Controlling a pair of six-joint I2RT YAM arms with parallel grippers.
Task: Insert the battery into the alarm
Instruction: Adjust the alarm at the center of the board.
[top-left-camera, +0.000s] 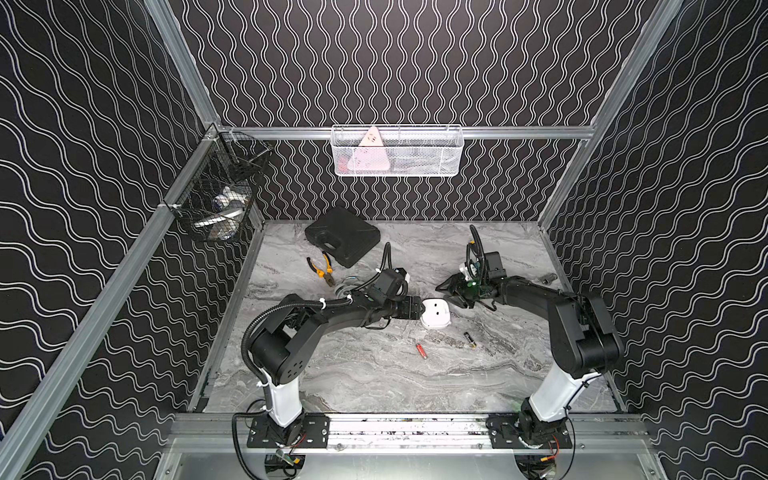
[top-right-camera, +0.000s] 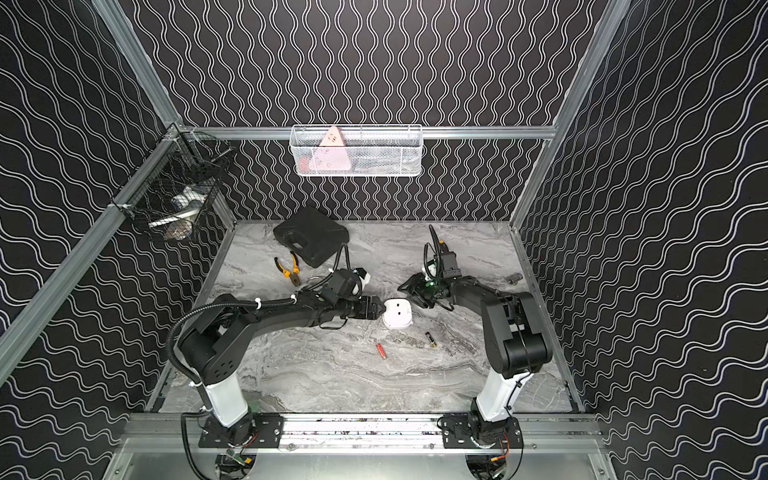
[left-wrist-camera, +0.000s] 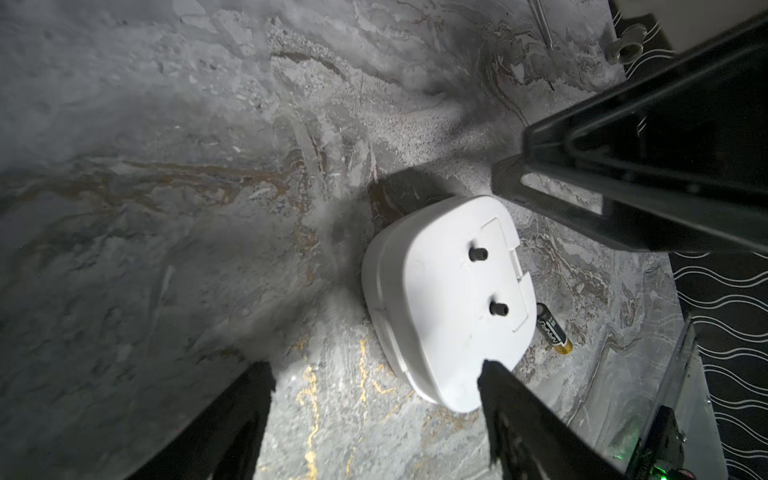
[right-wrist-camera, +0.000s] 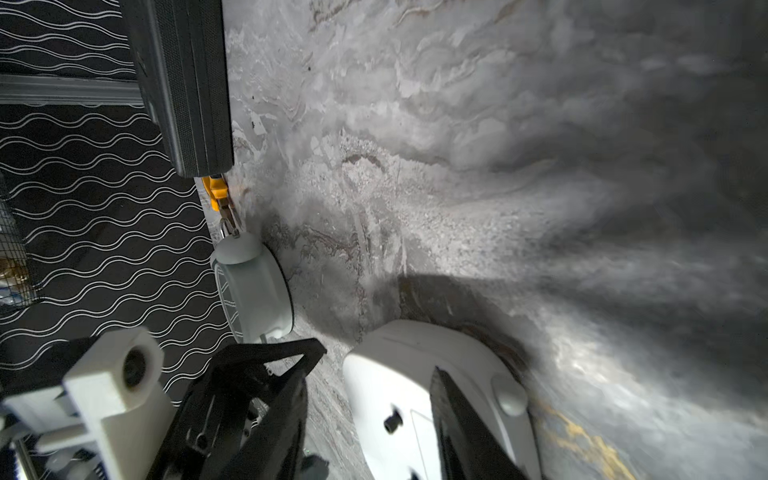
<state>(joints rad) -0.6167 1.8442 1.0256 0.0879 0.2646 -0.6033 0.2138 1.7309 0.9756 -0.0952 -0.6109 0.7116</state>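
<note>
With the alarm (top-left-camera: 435, 315) lying back-up in the middle of the counter (top-left-camera: 374, 374) between the left gripper (left-wrist-camera: 374, 372) and right gripper (top-left-camera: 453, 296), both parted and empty, it should be steadied squarely by its sides before a battery (top-left-camera: 470, 339), nearer the front edge, is fetched

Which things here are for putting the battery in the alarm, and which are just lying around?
For the job: white alarm, black battery, maybe the red cylinder.
Just lying about: pliers, black case, white basket, black basket.

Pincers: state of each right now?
Left pincer: open, holding nothing, at the edge of the alarm.
Right pincer: open, holding nothing, close to the alarm.
</note>
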